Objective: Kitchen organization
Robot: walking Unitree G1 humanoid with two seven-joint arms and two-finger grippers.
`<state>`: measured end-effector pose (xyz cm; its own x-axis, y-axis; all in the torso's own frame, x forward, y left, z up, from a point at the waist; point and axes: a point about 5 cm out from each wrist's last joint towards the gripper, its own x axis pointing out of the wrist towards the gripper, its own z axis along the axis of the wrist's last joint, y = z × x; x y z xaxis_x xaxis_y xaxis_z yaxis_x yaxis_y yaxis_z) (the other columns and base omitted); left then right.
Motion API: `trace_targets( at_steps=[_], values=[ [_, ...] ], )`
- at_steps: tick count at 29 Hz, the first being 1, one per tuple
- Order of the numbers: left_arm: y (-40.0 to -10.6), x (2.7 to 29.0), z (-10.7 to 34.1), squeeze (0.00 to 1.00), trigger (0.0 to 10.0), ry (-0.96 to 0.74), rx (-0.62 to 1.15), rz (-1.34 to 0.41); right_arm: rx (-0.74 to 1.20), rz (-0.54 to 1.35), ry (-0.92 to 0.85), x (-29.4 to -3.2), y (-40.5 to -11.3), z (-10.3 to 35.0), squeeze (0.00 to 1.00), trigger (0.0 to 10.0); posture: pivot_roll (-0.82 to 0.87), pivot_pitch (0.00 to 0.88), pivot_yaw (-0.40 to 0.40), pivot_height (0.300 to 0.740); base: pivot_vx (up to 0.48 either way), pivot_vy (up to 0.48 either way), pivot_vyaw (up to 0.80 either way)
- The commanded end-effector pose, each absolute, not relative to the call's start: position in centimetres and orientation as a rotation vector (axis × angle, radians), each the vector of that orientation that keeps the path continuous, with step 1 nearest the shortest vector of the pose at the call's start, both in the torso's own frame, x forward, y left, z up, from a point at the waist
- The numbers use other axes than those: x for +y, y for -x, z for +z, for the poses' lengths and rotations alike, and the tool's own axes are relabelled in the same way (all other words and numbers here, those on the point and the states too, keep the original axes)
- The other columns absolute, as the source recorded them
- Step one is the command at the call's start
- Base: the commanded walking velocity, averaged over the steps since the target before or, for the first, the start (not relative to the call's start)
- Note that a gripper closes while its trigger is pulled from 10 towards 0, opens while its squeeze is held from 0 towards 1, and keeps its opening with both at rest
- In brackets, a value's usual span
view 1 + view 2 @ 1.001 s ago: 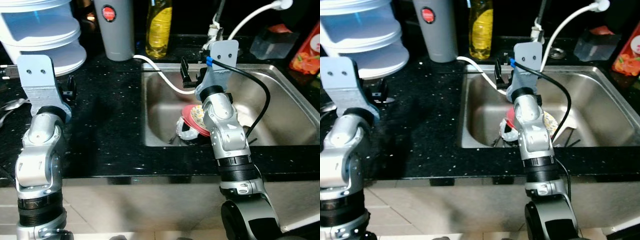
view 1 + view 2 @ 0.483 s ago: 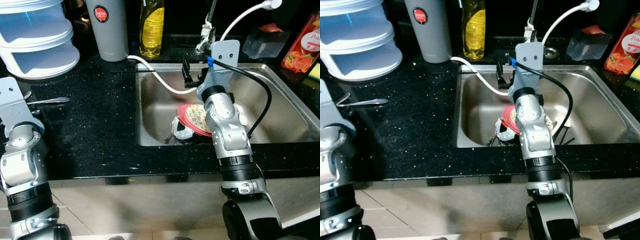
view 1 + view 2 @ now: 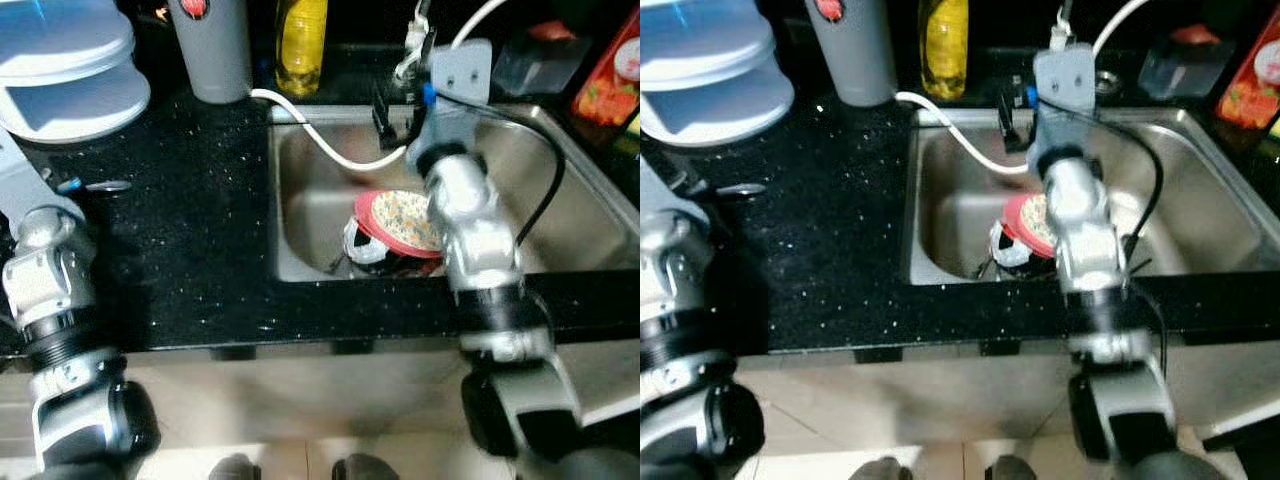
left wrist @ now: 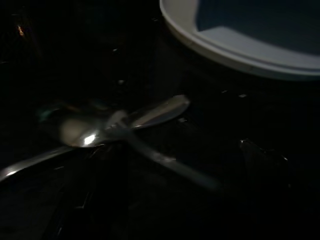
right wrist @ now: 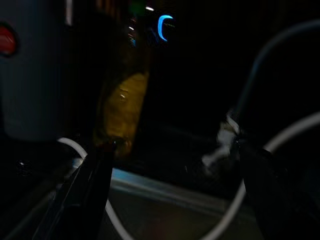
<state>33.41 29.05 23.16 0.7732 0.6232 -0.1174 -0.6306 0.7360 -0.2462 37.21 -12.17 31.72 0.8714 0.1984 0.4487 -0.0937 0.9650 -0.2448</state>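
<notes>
A red-rimmed flowered plate [image 3: 400, 220] leans on a black-and-white bowl [image 3: 362, 247] in the steel sink [image 3: 310, 215]. My right gripper [image 3: 390, 108] hangs over the sink's back edge beside the white hose [image 3: 330, 152]. In the right wrist view its black fingers [image 5: 87, 192] stand wide apart, open, with nothing between them, facing the yellow soap bottle [image 5: 120, 107]. A metal spoon [image 3: 100, 186] lies on the black counter [image 3: 190, 250] at the left. My left arm [image 3: 45, 275] is low at the counter's left end; its wrist view looks at the spoon [image 4: 95, 132].
A white stacked container [image 3: 60, 75], a grey tumbler [image 3: 212, 55] and the soap bottle [image 3: 300, 40] stand along the counter's back. A clear box [image 3: 530, 62] and a red packet [image 3: 612, 80] sit behind the sink's right side. The counter's front edge is close below.
My left arm has dropped from above the counter to its left end. The whole picture has shifted and blurred, so the camera moved. My right arm stays over the sink.
</notes>
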Motion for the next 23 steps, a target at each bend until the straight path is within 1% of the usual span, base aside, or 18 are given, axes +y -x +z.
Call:
trace_targets(
  at_steps=[1,5,7,9,12,13,15,16,18,20,21,23],
  values=[
    [-34.1,28.2,21.2,0.0,10.0,0.361,0.122,0.669,-0.493,0.197,0.238,-11.2,-37.8,32.2,0.0,10.0,0.05,0.22,-0.036,0.74,0.0,0.0,0.0],
    [-34.6,27.6,21.1,0.0,10.0,0.449,0.113,0.69,-0.521,0.278,0.222,-9.0,-38.1,33.3,0.0,10.0,0.06,0.241,-0.043,0.74,0.0,0.0,0.0],
    [-34.6,27.6,21.2,0.0,10.0,0.468,0.108,0.701,-0.525,0.293,0.218,-8.7,-38.0,33.4,0.0,10.0,0.06,0.241,-0.043,0.74,0.0,0.0,0.0],
    [-34.5,27.9,21.0,0.0,10.0,0.526,0.094,0.75,-0.519,0.331,0.196,-8.2,-38.0,33.5,0.0,10.0,0.06,0.248,-0.046,0.74,0.0,0.0,0.0],
    [-34.4,28.5,20.5,0.0,10.0,0.552,0.115,0.841,-0.475,0.37,0.151,-8.0,-38.4,33.2,0.0,10.0,0.06,0.252,-0.05,0.74,0.0,0.0,0.0],
    [-34.4,28.5,20.5,0.0,10.0,0.552,0.115,0.841,-0.475,0.37,0.151,-8.0,-38.4,33.2,0.0,10.0,0.06,0.252,-0.05,0.74,0.0,0.0,0.0],
    [-34.5,28.9,19.9,0.0,10.0,0.567,0.16,0.907,-0.437,0.38,0.109,-8.2,-38.9,32.9,0.0,10.0,0.06,0.252,-0.048,0.74,0.0,0.0,0.0],
    [-34.5,28.9,19.9,0.0,10.0,0.567,0.16,0.907,-0.437,0.38,0.109,-8.2,-38.9,32.9,0.0,10.0,0.06,0.252,-0.048,0.74,0.0,0.0,0.0],
    [-34.6,29.5,19.2,0.0,10.0,0.541,0.235,0.953,-0.413,0.375,0.074,-8.6,-39.2,32.7,0.0,10.0,0.06,0.249,-0.042,0.74,0.0,0.0,0.0],
    [-34.6,29.7,19.0,0.0,10.0,0.528,0.26,0.966,-0.407,0.373,0.066,-8.7,-39.3,32.7,0.0,10.0,0.06,0.249,-0.042,0.74,0.0,0.0,0.0],
    [-34.5,30.4,18.9,0.0,8.1,0.499,0.293,0.988,-0.399,0.364,0.057,-9.0,-39.4,32.5,0.0,10.0,0.06,0.246,-0.03,0.74,0.0,0.0,0.0],
    [-34.4,30.9,18.9,0.0,8.1,0.482,0.312,1.003,-0.395,0.359,0.053,-9.2,-39.4,32.4,0.0,10.0,0.06,0.246,-0.03,0.74,0.0,0.0,0.0]
  ],
)
